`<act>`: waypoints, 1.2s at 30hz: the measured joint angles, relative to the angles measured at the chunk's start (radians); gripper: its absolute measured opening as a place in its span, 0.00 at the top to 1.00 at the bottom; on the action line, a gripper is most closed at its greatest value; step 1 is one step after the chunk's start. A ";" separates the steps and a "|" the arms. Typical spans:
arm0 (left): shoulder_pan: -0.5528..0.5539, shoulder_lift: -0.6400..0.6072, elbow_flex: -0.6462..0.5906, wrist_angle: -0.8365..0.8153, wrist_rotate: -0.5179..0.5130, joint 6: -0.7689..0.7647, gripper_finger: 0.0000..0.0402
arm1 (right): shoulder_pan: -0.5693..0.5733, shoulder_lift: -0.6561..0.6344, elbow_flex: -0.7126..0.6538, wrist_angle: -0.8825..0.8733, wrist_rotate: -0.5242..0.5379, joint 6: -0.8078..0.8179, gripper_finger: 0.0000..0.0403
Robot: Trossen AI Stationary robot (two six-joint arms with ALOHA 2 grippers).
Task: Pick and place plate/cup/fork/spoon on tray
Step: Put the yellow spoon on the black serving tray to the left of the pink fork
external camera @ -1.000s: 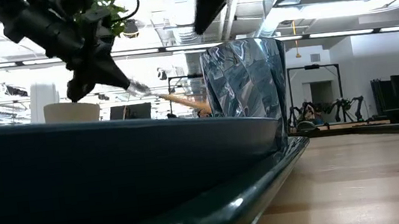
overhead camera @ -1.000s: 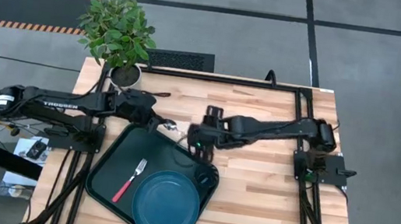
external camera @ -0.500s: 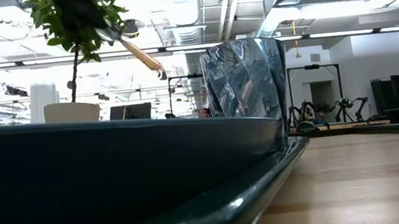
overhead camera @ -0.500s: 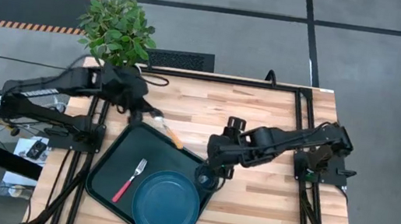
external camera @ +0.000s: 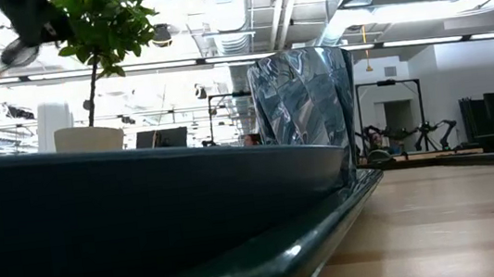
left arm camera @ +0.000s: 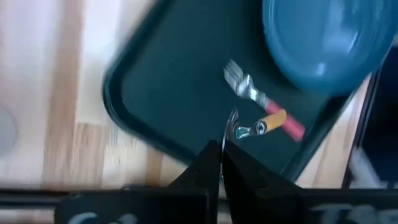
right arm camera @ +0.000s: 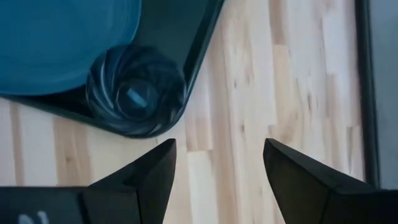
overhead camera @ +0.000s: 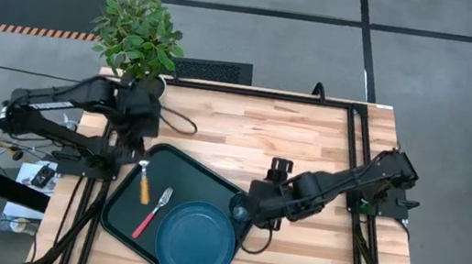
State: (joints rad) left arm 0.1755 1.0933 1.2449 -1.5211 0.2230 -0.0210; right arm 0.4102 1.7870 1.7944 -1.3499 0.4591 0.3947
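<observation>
The left gripper (overhead camera: 141, 163) has swung in half a second from the tray's 12 o'clock edge to the tray's (overhead camera: 190, 164) 10 o'clock corner, its fingers pinched shut on the spoon (overhead camera: 143, 184), whose orange handle hangs over the tray floor, pointing toward 6 o'clock; the fork (overhead camera: 154, 210) lies just beside it, at 4 o'clock from the spoon; the plate (overhead camera: 194, 243) fills the tray's 5 o'clock half; the cup (overhead camera: 241, 210) stands in the 3 o'clock corner. The right gripper (overhead camera: 253, 210) hovers by the cup, fingers spread and empty; so only the spoon's release seems left.
</observation>
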 joint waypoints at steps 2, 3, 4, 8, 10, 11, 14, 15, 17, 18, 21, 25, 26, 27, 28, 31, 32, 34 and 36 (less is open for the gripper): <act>-0.020 0.024 -0.020 -0.009 0.002 0.043 1.00 | 0.013 0.000 -0.036 0.013 0.013 0.029 0.34; -0.029 0.033 -0.034 0.003 0.011 0.059 1.00 | 0.019 0.000 -0.058 0.024 0.014 0.039 0.34; -0.036 0.041 -0.052 0.023 0.024 0.071 1.00 | 0.025 0.000 -0.077 0.034 0.014 0.049 0.34; -0.066 0.083 -0.121 0.061 0.066 0.139 1.00 | 0.049 0.001 -0.136 0.090 0.014 0.070 0.34; -0.083 0.097 -0.159 0.065 0.082 0.196 1.00 | 0.057 0.001 -0.152 0.111 0.014 0.085 0.34; -0.092 0.104 -0.177 0.070 0.090 0.221 1.00 | 0.062 0.001 -0.155 0.128 0.014 0.093 0.34; -0.119 0.118 -0.231 0.095 0.093 0.268 1.00 | 0.073 0.000 -0.173 0.182 0.014 0.103 0.34; -0.129 0.122 -0.247 0.115 0.095 0.275 1.00 | 0.078 0.001 -0.179 0.196 0.014 0.104 0.34; -0.145 0.136 -0.271 0.143 0.096 0.294 1.00 | 0.083 0.001 -0.187 0.221 0.014 0.105 0.34; -0.152 0.143 -0.282 0.151 0.098 0.303 1.00 | 0.083 0.000 -0.194 0.235 0.014 0.106 0.34; -0.172 0.178 -0.287 0.173 0.108 0.332 1.00 | 0.082 0.001 -0.209 0.265 0.014 0.106 0.34; -0.188 0.228 -0.287 0.221 0.116 0.361 1.00 | 0.075 0.001 -0.213 0.286 0.014 0.105 0.34; -0.189 0.241 -0.287 0.230 0.117 0.373 1.00 | 0.072 0.001 -0.213 0.289 0.014 0.104 0.34; -0.190 0.256 -0.287 0.235 0.119 0.385 1.00 | 0.072 0.001 -0.213 0.289 0.014 0.104 0.34; -0.190 0.271 -0.287 0.236 0.123 0.397 1.00 | 0.072 0.001 -0.213 0.289 0.014 0.103 0.34; -0.189 0.310 -0.287 0.244 0.124 0.431 1.00 | 0.072 0.001 -0.213 0.288 0.014 0.103 0.34; -0.189 0.321 -0.287 0.256 0.124 0.443 1.00 | 0.072 0.001 -0.213 0.288 0.014 0.103 0.34; -0.189 0.339 -0.288 0.295 0.125 0.455 1.00 | 0.072 0.001 -0.213 0.289 0.014 0.103 0.34; -0.189 0.352 -0.287 0.328 0.125 0.456 1.00 | 0.072 0.001 -0.213 0.290 0.014 0.103 0.34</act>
State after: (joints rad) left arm -0.0137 1.4449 0.9576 -1.1928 0.3480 0.4349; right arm 0.4826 1.7882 1.5818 -1.0603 0.4728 0.4976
